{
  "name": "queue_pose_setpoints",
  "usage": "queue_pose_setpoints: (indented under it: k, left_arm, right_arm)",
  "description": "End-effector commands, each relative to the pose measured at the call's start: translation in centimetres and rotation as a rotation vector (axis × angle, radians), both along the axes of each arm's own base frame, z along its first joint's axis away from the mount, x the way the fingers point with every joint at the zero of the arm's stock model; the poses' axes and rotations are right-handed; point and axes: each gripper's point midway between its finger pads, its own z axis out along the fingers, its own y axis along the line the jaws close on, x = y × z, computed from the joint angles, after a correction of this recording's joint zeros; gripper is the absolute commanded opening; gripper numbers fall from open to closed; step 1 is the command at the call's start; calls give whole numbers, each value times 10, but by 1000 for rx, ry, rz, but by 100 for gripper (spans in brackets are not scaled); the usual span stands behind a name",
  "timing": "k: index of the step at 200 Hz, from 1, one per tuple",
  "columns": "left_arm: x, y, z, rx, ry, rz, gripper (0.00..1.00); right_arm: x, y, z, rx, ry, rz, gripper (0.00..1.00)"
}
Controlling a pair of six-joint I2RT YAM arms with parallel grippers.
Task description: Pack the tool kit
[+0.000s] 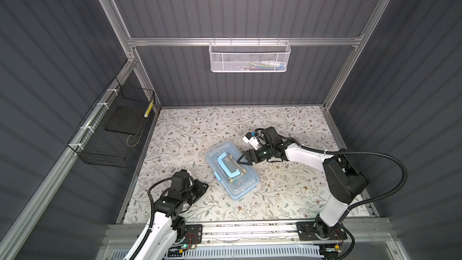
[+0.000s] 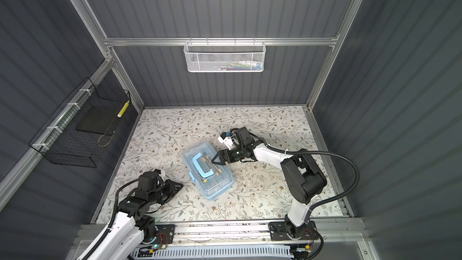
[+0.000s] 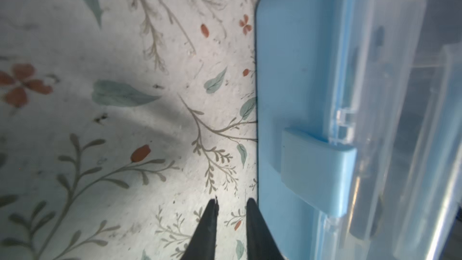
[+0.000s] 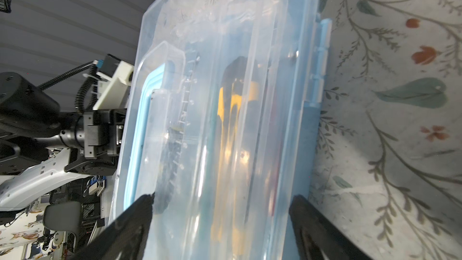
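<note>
On the floral table (image 1: 287, 196) | left tool (image 3: 233, 202) narrow, empty, beside tool kit (image 1: 245, 186) | right tool (image 4: 222, 197) wide, straddling it

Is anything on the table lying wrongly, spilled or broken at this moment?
Nothing stands out. The tool kit sits flat on the table, only turned at an angle to its edges. Its lid looks shut with the latch folded down, and nothing is spilled around it.
</note>
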Motion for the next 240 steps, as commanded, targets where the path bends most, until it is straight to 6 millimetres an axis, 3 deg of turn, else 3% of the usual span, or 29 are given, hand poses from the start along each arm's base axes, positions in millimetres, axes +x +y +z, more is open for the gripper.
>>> queue_pose_setpoints:
  k: [1, 21, 81, 104, 168, 240]
  left_arm:
    - [34, -21, 49, -117, -194, -39, 9]
    - [47, -28, 56, -137, -250, -64, 0]
    - [60, -36, 66, -184, -343, -86, 0]
    - [57, -36, 65, -181, -331, -92, 0]
    - [22, -16, 36, -93, -150, -44, 0]
    - [40, -33, 41, -177, -193, -82, 0]
  right_arm:
    - [-13, -8, -29, -69, 75, 11, 87]
    - [-14, -8, -33, -65, 88, 14, 87]
    - [-17, -9, -36, -64, 102, 13, 87]
    - [-16, -8, -39, -64, 107, 8, 87]
    - [-14, -8, -38, -62, 107, -3, 87]
    - [-15, -8, -37, -58, 104, -9, 86]
